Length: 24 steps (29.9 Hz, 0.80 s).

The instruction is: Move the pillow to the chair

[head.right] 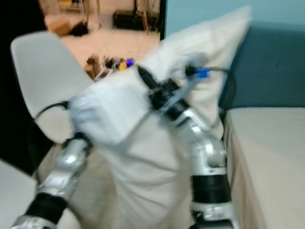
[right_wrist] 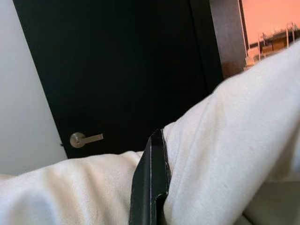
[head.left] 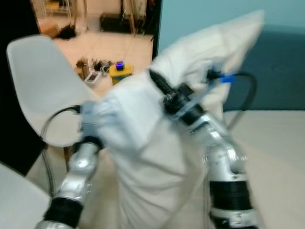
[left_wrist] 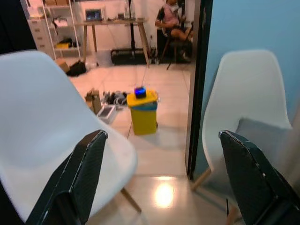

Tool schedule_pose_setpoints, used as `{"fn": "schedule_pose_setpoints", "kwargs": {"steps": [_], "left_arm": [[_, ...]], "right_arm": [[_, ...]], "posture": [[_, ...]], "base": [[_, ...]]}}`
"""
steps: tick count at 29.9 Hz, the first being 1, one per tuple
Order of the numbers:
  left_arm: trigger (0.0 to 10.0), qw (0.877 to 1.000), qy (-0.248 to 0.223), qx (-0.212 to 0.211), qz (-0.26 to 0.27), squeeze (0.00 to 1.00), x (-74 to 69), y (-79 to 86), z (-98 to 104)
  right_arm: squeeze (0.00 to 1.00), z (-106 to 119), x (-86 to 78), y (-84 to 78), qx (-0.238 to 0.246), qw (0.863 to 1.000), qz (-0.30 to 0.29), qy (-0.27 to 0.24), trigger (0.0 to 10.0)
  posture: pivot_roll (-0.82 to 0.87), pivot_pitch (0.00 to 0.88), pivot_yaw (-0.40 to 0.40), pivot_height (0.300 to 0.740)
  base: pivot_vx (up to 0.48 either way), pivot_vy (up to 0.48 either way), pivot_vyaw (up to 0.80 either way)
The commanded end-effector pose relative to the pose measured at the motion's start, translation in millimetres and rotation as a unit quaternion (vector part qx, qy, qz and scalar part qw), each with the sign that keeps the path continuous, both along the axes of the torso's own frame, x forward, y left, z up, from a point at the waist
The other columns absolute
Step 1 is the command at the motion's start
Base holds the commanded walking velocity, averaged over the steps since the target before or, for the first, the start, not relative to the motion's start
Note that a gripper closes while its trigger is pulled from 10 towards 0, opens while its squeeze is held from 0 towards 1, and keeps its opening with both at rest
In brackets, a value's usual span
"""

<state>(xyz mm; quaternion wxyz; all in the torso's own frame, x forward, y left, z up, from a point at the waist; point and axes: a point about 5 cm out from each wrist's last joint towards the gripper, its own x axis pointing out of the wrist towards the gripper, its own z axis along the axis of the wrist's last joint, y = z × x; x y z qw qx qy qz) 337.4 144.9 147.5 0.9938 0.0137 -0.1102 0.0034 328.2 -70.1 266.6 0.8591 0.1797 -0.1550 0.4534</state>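
A big white pillow is held up in front of me between both arms, in a blurred head view. My right gripper is shut on the pillow's upper fold; in the right wrist view one black finger is buried in the cloth. My left arm reaches under the pillow's left corner, which hides its gripper there. The left wrist view has the left gripper open, fingers wide apart with nothing between them. A white shell chair stands just left of the pillow.
A second white chair is at my lower left. A beige bed with a blue headboard lies to the right. Through the doorway are a yellow bin, floor clutter and a seated person. A dark door with a handle is nearby.
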Motion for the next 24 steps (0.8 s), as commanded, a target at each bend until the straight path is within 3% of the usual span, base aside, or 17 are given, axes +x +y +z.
{"fn": "schedule_pose_setpoints", "kwargs": {"steps": [1,15,20,24], "left_arm": [[10.0,1.000,-0.002,-0.001,-0.006,0.00,-1.6,-3.9,-1],[10.0,1.000,-0.001,-0.001,-0.011,0.00,-2.5,-5.8,-2],[10.0,1.000,0.003,-0.003,-0.013,0.00,-1.6,-7.1,-2],[10.0,1.000,0.005,-0.002,-0.031,0.00,-1.9,-13.0,-3]], "right_arm": [[0.00,18,-5.2,-1.7,0.022,0.999,0.003,-0.045,10.0],[0.00,20,0.7,-7.7,0.046,0.998,-0.023,-0.026,10.0],[0.00,19,3.5,-7.9,0.037,0.999,-0.028,-0.012,10.0],[0.00,19,5.3,-10.2,0.045,0.998,-0.036,-0.008,10.0]], "posture": [[0.04,0.009,-0.013,0.725],[0.03,0.020,-0.011,0.725],[0.03,0.020,-0.011,0.725],[0.03,0.020,-0.011,0.725]], "base": [[0.439,0.000,0.61],[0.440,0.000,0.00],[0.416,0.000,-0.78],[0.000,0.000,-0.74]]}}
